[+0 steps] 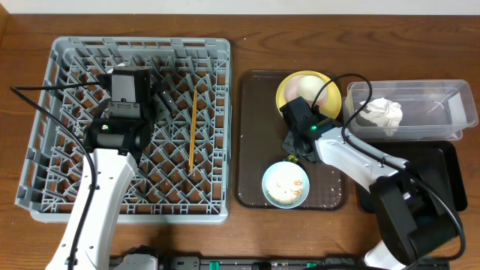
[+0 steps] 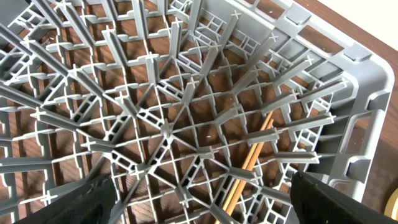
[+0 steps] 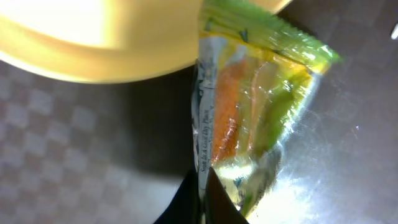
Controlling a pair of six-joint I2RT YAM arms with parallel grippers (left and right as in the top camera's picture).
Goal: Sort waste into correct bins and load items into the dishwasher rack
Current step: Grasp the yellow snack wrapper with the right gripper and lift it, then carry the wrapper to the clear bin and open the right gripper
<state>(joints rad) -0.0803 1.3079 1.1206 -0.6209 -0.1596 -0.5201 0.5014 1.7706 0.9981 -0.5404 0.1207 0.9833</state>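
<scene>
The grey dishwasher rack [image 1: 67, 112] fills the left of the table, with the wooden chopsticks [image 1: 193, 127] lying in it; they also show in the left wrist view [image 2: 249, 165]. My left gripper [image 2: 199, 199] hovers open and empty above the rack's pegs [image 2: 168, 93]. My right gripper [image 3: 200, 205] is shut on the edge of the yellow-green snack wrapper [image 3: 261, 106], on the brown serving tray [image 1: 251, 135] just below the yellow plate [image 1: 289, 90], which holds the cream-white bowl [image 1: 309, 88]. The light blue bowl [image 1: 285, 184] holds rice scraps. The white napkin [image 1: 381, 112] lies in the clear tub [image 1: 450, 105].
The black tray [image 1: 442, 157] sits at the right, in front of the clear tub, partly under my right arm. The yellow plate's rim [image 3: 93, 56] is close beside the wrapper in the right wrist view.
</scene>
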